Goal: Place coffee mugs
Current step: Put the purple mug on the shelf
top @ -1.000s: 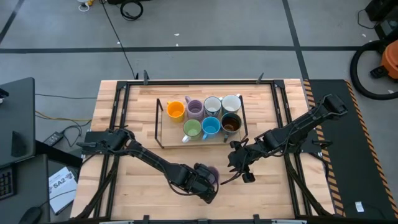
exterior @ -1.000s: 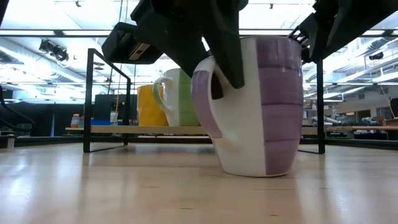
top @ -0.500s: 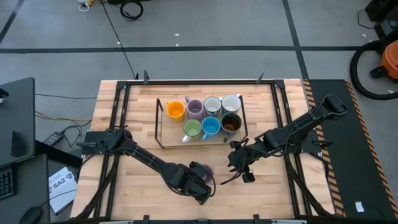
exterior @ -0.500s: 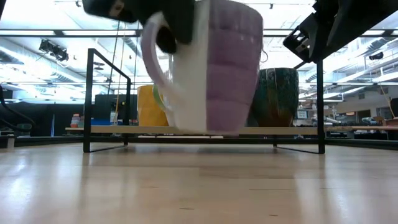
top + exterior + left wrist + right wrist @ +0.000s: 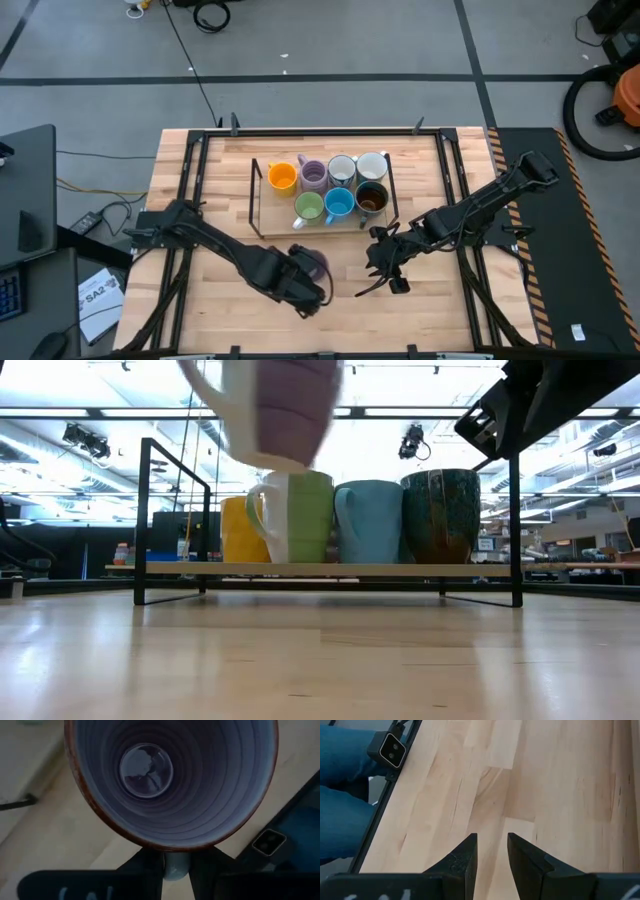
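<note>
A lilac mug (image 5: 312,264), rigid and likely breakable, is held by its handle in the left gripper (image 5: 300,285), lower centre; the right gripper (image 5: 385,272) is parted, empty.

Seven mugs (image 5: 340,186) on rack (image 5: 256,205) — eighth mug (image 5: 314,264) in left tool (image 5: 305,283), raised before rack.

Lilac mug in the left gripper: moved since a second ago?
Yes. The lilac mug has risen off the table, now above the racked green mug in the low view. From above, left gripper shifted left along the table.

Lilac mug (image 5: 268,410) aloft, seven shelved
</note>
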Tool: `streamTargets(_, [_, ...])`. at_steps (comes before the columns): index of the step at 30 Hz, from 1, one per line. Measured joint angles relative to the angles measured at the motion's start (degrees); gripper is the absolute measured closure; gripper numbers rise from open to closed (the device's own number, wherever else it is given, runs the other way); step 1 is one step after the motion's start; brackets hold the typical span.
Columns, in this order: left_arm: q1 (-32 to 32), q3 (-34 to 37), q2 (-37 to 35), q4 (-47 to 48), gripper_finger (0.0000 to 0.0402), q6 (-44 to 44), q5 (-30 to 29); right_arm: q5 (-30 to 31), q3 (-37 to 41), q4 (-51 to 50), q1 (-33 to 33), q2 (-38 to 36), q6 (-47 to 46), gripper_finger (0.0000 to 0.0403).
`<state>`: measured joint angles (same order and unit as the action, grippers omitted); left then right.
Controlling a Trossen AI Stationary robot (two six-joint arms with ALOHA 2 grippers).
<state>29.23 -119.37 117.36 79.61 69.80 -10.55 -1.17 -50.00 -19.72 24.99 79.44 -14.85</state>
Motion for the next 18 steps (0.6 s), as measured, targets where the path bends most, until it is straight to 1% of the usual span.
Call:
streamTargets(2, [-0.02,0.02,-1.92,1.41,0.0334,0.00,-0.46,0.02,0.00,0.06,-0.02,0.00,0.00,0.0290])
streamTargets(7, [-0.16,0.02,-6.23,7.70,0.0334,0.00,-4.52,0.00,0.00,0.38,-0.02,0.00,0.00,0.0290])
streamTargets(11, [-0.55,0.02,-8.57,10.76,0.0334,0.00,-5.92,0.00,0.00,0.41,-0.02,0.00,0.00,0.0290])
streamTargets(18, [-1.17,0.10,-10.94,10.27,0.0334,-4.64,-9.11,0.00,0.00,0.43,-0.02,0.00,0.00,0.0290])
